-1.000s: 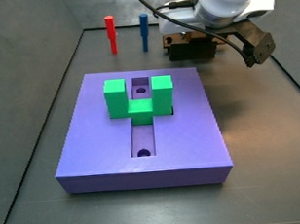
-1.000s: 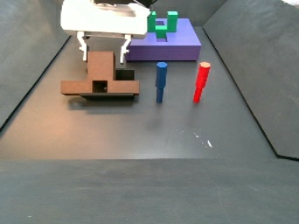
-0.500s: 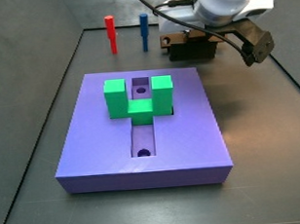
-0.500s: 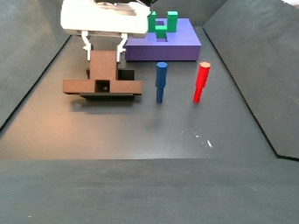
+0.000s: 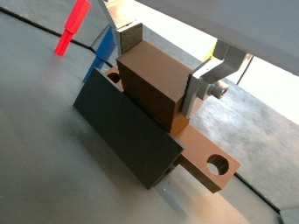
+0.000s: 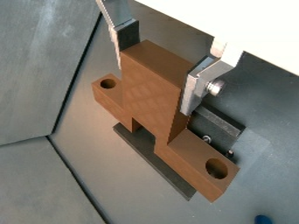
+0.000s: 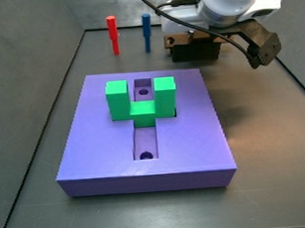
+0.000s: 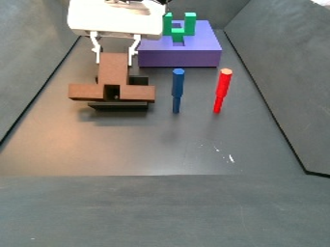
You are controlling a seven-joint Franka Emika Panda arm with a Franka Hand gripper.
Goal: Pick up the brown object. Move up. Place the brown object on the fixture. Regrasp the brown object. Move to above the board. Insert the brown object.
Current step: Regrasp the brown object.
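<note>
The brown object [image 5: 158, 83] is a reddish-brown bar with a thick stem and a round hole at each end. It rests on the dark fixture [image 5: 122, 131], also seen in a wrist view [image 6: 158, 162]. My gripper [image 5: 163, 63] straddles the stem, its silver fingers [image 6: 197, 87] against both sides. In a side view the gripper [image 8: 115, 56] stands over the brown object [image 8: 114, 77] on the fixture [image 8: 129, 104]. In a side view the brown object [image 7: 194, 49] sits behind the purple board [image 7: 104, 140], and the fixture is visible below it.
A green U-shaped block [image 7: 140, 97] stands across the board's slot. A red peg [image 8: 222, 90] and a blue peg [image 8: 178, 91] stand upright right of the fixture, between it and the dark side wall. The board [image 8: 206, 48] lies farther back.
The gripper has closed on the brown object. Nothing else moved.
</note>
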